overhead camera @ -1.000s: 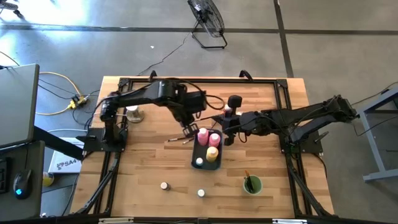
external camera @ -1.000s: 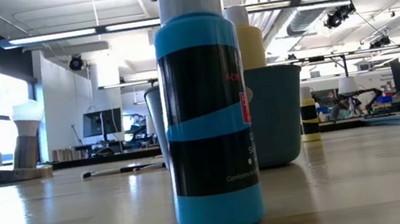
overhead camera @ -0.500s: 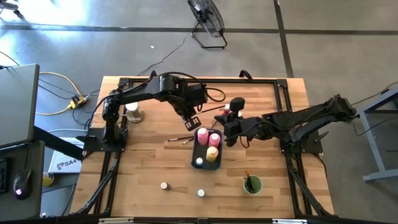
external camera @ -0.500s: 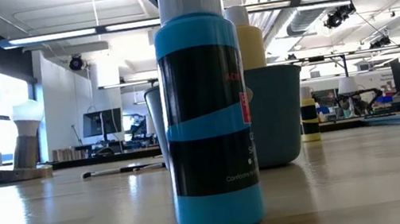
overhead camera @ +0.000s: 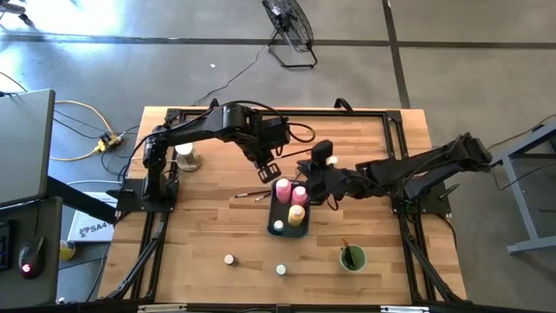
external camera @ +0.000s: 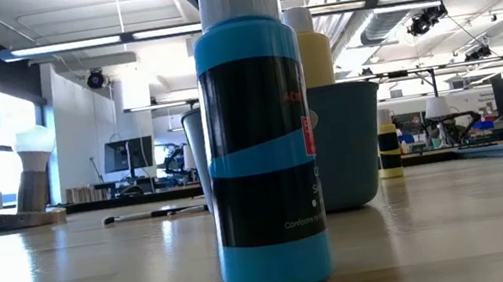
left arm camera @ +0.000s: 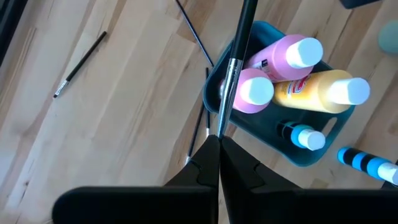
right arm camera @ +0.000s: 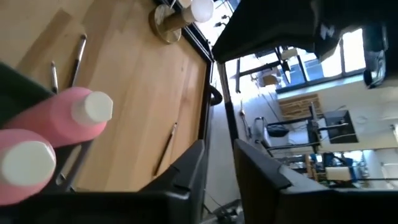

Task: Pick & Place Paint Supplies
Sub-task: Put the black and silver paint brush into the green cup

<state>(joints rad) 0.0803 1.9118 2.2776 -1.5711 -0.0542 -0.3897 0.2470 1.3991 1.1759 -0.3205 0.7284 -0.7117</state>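
Observation:
My left gripper [overhead camera: 269,167] [left arm camera: 219,140] hangs just left of the blue-grey tray [overhead camera: 304,229], shut on a thin dark paintbrush [left arm camera: 239,43]. In the tray lie two pink bottles [overhead camera: 282,187] [left arm camera: 289,55], a yellow bottle [overhead camera: 297,213] and a small blue white-capped bottle [left arm camera: 303,137]. My right gripper [overhead camera: 313,183] [right arm camera: 219,155] hovers open at the tray's right far corner, the pink bottles [right arm camera: 62,118] beside it. More brushes [overhead camera: 252,193] lie flat on the table left of the tray. Two small white-capped bottles [overhead camera: 229,259] [overhead camera: 281,270] stand near the near edge. My left gripper pinches the paintbrush between its two fingertips at the thin end just below the silver ferrule [left arm camera: 225,102]. The brush sticks out sideways from the fingers, its dark handle [left arm camera: 245,18] reaching out over the tray's edge. It is lifted clear of the table.
A round green cup [overhead camera: 352,258] with a brush in it stands near the right near corner. A pale knob on a round base [overhead camera: 185,156] stands by the left arm. In the low view a blue, black-labelled bottle [external camera: 261,150] stands close in front of the tray [external camera: 348,141].
My left gripper has moved slightly toward the far edge, away from the brushes on the table, and has then kept still. My right gripper has come down a little and turned, staying at the tray.

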